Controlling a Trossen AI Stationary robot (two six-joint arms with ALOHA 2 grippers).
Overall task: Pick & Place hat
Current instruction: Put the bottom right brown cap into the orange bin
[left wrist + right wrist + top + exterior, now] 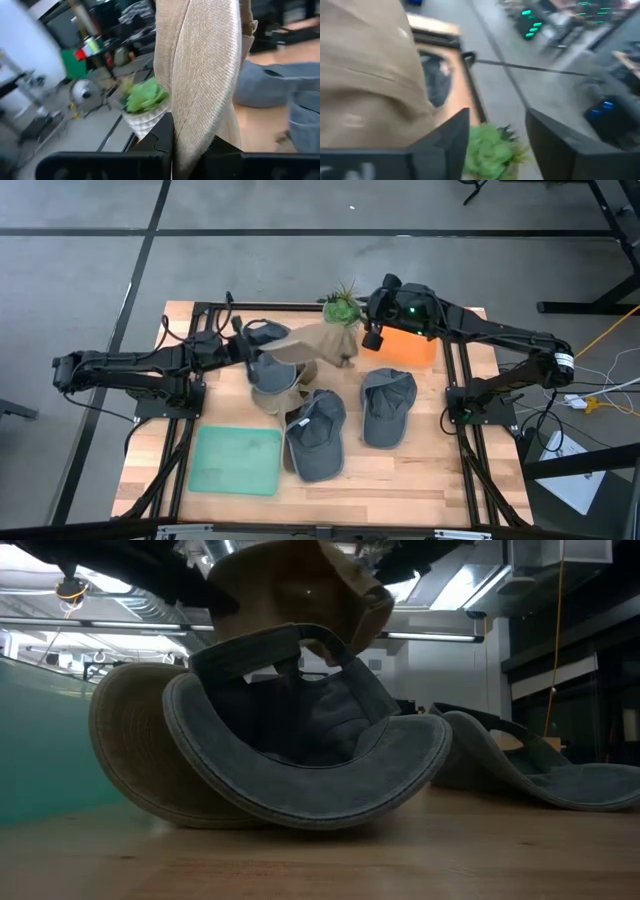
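Observation:
A tan hat point(322, 340) hangs lifted above the table's middle, toward the far edge; in the low view, the tan hat point(300, 580) shows over the hats lying there. My left gripper point(262, 360) is shut on its left end. My right gripper point(495, 145) stands open at the hat's right end, over a small green plant point(340, 308); its fingers touch nothing that I can see. Two grey caps point(318, 435) point(390, 405) and another tan cap point(275, 392) lie on the table below. My left gripper pinches the tan hat's edge point(180, 135) between its two fingers, coming level from the table's left. The hat is lifted clear and reaches away from the fingers toward the right arm. The fingers themselves hide how much of the edge they have.
A green mat point(238, 460) lies near the front left. An orange box point(412, 348) sits at the far right by the right gripper. A third grey cap point(260, 332) rests near the far edge under the left arm. A black frame point(455, 395) borders the table.

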